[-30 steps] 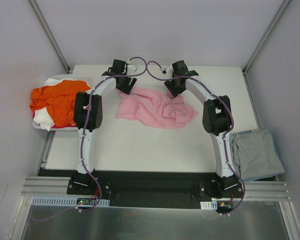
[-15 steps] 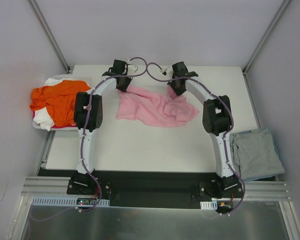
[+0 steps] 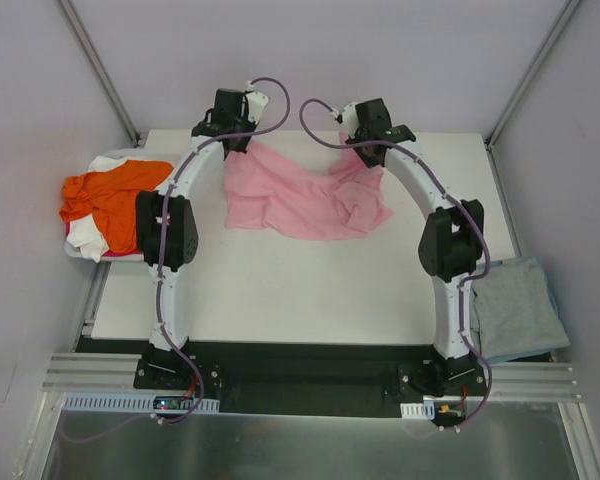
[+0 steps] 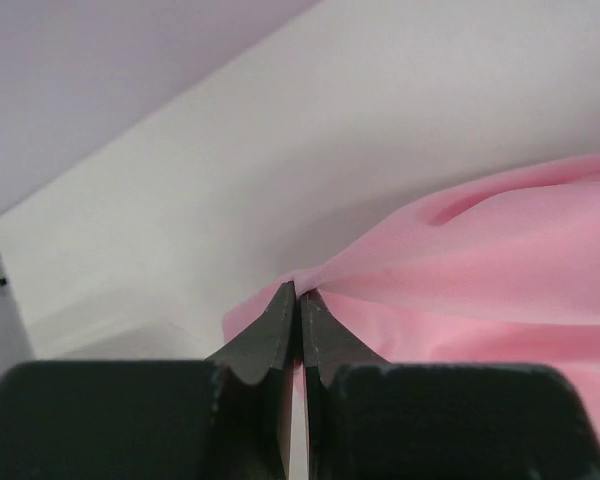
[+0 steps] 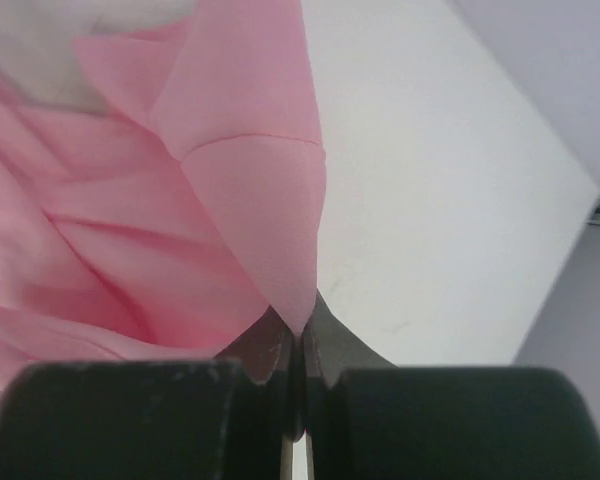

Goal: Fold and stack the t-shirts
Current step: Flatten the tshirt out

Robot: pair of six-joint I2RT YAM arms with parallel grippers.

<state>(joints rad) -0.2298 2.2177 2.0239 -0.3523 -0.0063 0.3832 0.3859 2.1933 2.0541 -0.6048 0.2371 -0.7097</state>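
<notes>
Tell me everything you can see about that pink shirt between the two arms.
The pink t-shirt is plain light pink, soft thin cloth, rumpled with folds, not yet folded. It lies spread across the far middle of the white table. The left gripper pinches its far left edge and the right gripper its far right edge, both shut on the cloth, which drapes between them.
</notes>
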